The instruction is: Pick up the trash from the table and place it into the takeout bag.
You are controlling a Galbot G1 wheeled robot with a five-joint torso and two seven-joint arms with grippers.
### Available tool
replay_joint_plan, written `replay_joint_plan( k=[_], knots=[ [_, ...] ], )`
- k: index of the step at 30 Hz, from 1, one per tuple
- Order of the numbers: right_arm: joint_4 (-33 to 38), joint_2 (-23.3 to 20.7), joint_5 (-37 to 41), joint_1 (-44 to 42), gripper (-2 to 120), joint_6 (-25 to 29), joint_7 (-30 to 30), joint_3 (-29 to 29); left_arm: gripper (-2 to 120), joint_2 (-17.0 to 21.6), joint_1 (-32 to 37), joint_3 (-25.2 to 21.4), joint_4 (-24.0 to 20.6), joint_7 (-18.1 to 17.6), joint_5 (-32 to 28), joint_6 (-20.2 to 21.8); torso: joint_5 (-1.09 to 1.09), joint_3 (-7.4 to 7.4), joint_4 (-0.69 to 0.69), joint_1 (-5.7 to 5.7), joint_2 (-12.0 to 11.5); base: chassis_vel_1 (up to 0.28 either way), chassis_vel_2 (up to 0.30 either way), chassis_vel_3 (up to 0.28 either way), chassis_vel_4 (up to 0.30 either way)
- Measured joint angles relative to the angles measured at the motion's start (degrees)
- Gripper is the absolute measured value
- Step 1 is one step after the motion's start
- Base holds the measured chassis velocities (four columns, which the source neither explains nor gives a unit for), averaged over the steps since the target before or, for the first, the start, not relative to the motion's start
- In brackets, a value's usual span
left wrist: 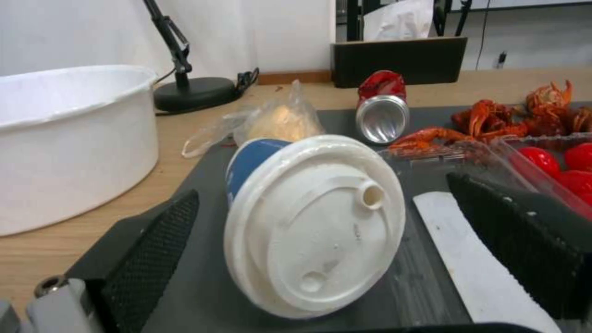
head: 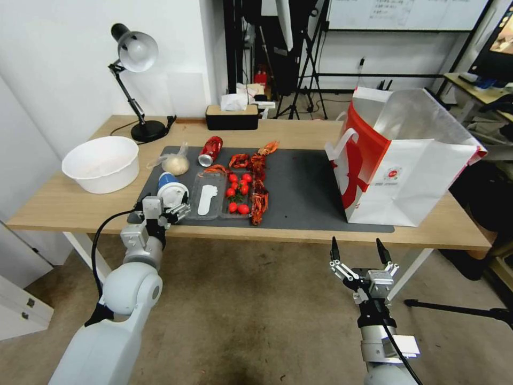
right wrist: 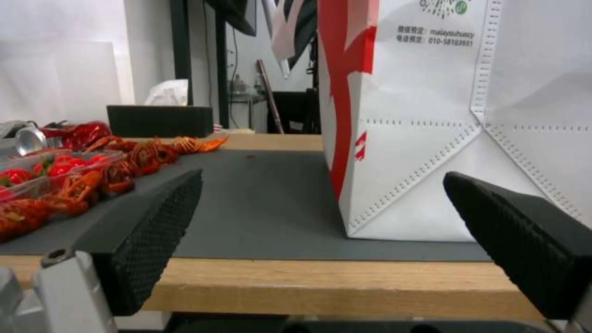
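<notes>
Two open pads of the left end effector (left wrist: 321, 259) straddle the blue cup (left wrist: 311, 222) lying on the worktop (head: 64, 206); squeeze below the lid. Right end effector (head: 359, 251) waits open.

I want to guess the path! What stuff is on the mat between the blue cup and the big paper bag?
In the head view, between the blue cup and the takeout bag lie a clear tray, tomatoes, crayfish shells, then bare mat.

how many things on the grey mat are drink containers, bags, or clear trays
drink containers: 2, blue cup with white lid, crushed red can
bags: 2, knotted clear bag, white-and-red paper takeout bag
clear plastic trays: 2
total: 6
</notes>
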Motion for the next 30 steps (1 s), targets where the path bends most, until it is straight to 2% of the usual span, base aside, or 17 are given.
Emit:
replay_joint_plan(
  k=[30],
  knots=[
    [-0.2,0.6,-0.3,0.7,95,-0.4,0.0,-0.5,100,1.1,-6.1,2.8,8.2,-0.8,1.9,-0.1,0.00,0.00,0.00,0.00,0.0,0.000,0.000,0.000,0.000]
  ],
)
